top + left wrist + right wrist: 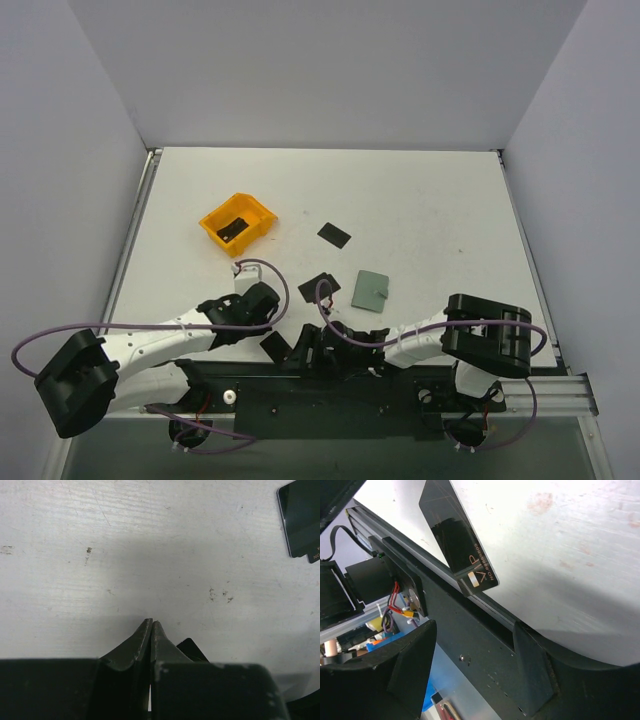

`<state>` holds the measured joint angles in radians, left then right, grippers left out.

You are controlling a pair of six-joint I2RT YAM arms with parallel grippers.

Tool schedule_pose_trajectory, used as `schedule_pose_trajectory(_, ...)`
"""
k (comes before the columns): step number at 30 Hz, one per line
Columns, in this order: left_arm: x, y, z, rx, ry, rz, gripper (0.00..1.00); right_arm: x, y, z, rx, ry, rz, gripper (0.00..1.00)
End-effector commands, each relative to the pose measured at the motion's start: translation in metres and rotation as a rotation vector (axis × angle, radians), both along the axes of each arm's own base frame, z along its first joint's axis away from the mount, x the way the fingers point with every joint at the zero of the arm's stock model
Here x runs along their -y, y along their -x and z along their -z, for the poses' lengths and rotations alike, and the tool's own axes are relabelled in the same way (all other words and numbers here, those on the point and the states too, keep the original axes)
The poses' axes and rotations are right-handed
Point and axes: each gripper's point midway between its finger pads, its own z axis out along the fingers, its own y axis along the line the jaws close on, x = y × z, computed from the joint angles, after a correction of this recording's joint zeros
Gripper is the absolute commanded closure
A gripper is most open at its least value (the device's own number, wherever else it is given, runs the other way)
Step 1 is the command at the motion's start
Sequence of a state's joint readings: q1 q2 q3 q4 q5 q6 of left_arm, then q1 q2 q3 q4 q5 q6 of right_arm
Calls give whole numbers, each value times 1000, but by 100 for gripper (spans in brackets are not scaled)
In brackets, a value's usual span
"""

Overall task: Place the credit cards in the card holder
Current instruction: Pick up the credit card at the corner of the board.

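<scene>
A: Grippers first, quick. What did each show?

B: Right gripper [475, 627] was spread wide with nothing between its fingers. Left gripper [151, 622] was pinched right together and empty as far as I could see. A black corner sat beside its tip, but I couldn't tell what it belonged to.

A: Target card?

B: Edge card [457, 540], black with VIP print, lay flat at the near edge of the table [430, 220]. Its printed corner poked out over the black rail [485, 635].

A: Relation to the open gripper?

B: It lay ahead of the right fingers, past the tips and not touching. Its long axis ran away from the gripper, slanting up and left in the right wrist view, so the overhanging short end faced the fingers. The left gripper was also near it in the top view, but it was shut. I judged the right arm the one lined up, and that the overhang was the place to pinch.

A: Holder?

B: Card holder [371, 291] lay flat on the table, farther in and to the right of the edge card, clear of both grippers. Loose cards [334, 235] lay near it, and another sat in the orange bin [255, 208].
</scene>
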<state>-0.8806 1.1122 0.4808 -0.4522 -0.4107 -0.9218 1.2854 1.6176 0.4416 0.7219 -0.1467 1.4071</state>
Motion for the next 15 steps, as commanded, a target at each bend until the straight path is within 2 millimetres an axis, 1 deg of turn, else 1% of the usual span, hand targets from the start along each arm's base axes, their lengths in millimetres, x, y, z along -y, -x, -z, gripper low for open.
schedule_pose_trajectory(1,12,-2,1,6,42,45,91,-7,-10,6,-9,-9,58,42)
schedule_pose_trajectory(4,14,5,4,-16,52,64,92,-13,-12,4,-16,-39,71,43)
schedule_pose_trajectory(7,10,12,10,-30,52,57,92,-14,-16,4,-17,-43,87,43)
schedule_pose_trajectory(9,8,16,14,-38,56,52,92,-13,-18,6,-17,-32,97,43)
schedule_pose_trajectory(15,7,21,18,-47,66,53,92,-2,-24,15,-21,11,135,46)
